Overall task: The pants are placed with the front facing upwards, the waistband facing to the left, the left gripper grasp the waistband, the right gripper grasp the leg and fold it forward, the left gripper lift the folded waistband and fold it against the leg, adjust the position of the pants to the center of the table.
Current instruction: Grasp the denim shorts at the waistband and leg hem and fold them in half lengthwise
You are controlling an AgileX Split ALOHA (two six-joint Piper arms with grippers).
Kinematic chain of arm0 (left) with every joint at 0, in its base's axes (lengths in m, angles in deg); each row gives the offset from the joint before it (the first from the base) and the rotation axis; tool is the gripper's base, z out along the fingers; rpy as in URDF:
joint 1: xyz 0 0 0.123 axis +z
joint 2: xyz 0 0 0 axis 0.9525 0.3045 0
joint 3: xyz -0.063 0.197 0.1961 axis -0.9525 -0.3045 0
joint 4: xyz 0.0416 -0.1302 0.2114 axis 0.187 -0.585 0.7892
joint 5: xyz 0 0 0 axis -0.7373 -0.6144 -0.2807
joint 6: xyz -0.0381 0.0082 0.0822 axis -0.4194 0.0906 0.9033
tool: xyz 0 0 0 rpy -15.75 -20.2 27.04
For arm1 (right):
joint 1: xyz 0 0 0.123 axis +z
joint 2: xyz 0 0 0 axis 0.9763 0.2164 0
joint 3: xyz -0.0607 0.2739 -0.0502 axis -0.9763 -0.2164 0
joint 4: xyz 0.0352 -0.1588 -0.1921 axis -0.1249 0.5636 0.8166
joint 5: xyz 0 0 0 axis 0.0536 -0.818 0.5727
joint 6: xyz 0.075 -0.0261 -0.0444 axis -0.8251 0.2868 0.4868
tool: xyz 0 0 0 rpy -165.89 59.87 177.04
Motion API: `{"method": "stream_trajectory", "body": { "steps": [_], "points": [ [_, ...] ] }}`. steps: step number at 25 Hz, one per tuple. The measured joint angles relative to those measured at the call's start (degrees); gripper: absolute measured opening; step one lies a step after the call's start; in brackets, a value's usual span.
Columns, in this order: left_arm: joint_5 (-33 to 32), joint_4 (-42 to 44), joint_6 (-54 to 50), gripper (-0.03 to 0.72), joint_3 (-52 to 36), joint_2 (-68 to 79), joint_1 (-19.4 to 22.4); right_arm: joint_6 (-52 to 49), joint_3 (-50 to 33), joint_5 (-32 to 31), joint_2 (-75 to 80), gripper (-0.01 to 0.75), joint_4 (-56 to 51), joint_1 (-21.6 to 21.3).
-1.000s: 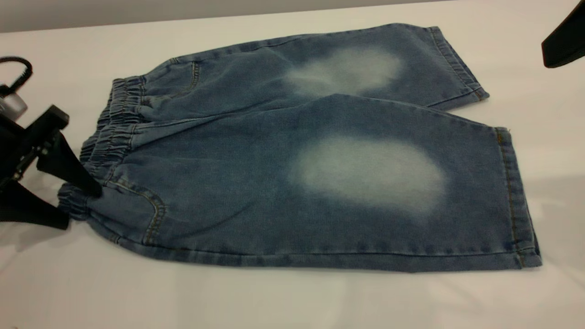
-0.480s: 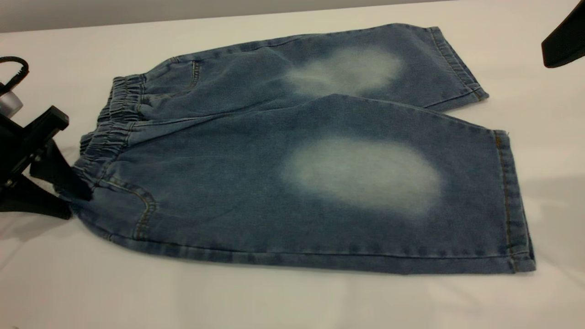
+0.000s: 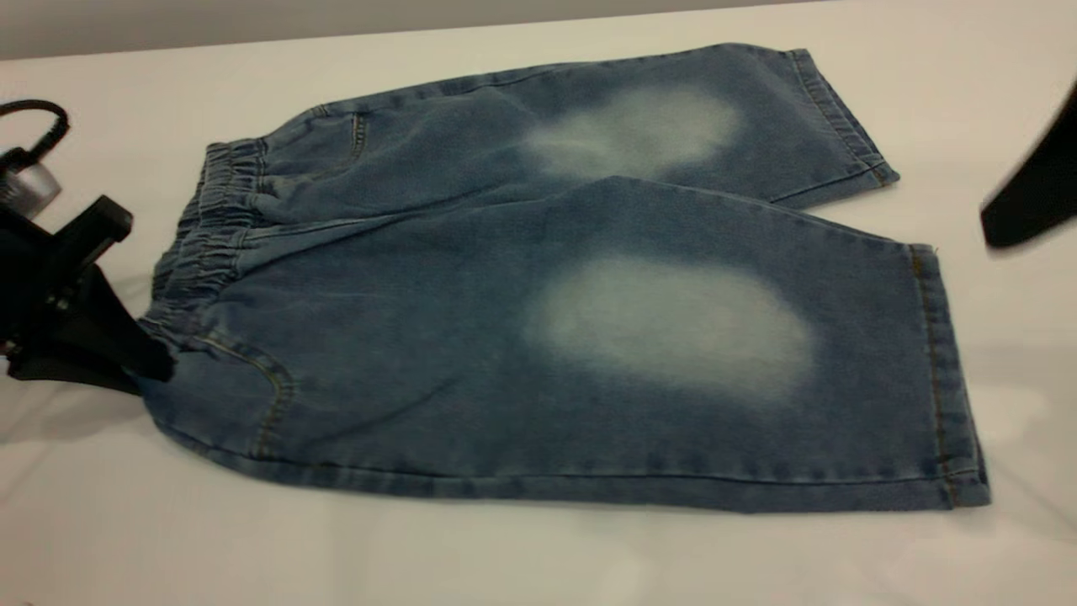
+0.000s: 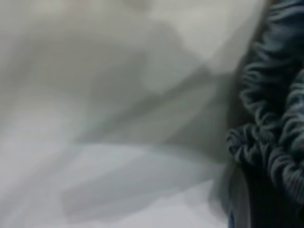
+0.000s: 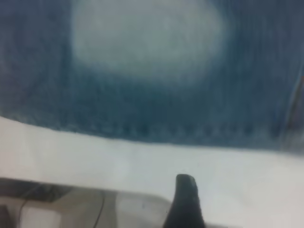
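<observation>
The blue denim pants (image 3: 538,286) lie flat on the white table (image 3: 505,555), with the legs to the right and pale oval knee patches facing up. The gathered waistband (image 3: 206,227) runs along their left end. My left gripper (image 3: 151,370) sits low at the waistband's near corner, shut on the cloth there. In the left wrist view the crinkled waistband (image 4: 275,118) fills one side, close up. My right gripper (image 3: 1031,198) hangs at the right edge of the exterior view, above the table and clear of the leg hems (image 3: 942,362). The right wrist view looks down on a knee patch (image 5: 147,38).
Bare table surface surrounds the pants on all sides, widest along the near edge (image 3: 421,564). The table's far edge (image 3: 252,38) meets a grey wall. A black cable (image 3: 38,114) loops behind my left arm.
My left gripper's fingers came together on the waistband's near corner, pulling that corner in slightly. The right gripper dropped lower at the right edge.
</observation>
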Motion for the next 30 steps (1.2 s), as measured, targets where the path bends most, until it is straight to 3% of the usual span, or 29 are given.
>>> {"method": "stream_trajectory", "body": {
  "steps": [7, 13, 30],
  "points": [
    [-3.9, -7.3, 6.5, 0.087, 0.0, -0.2, -1.0, 1.0, -1.5, 2.2, 8.1, 0.492, -2.6, 0.0],
    [-4.3, -7.2, 6.7, 0.087, 0.0, -3.9, -1.0, 3.1, -1.5, 5.0, 15.4, 0.475, -3.4, 0.0],
    [-5.3, -7.2, 6.7, 0.087, 0.0, -10.3, -1.0, 24.5, -1.3, 8.8, 32.7, 0.466, -22.3, 0.0]
  ]
}}
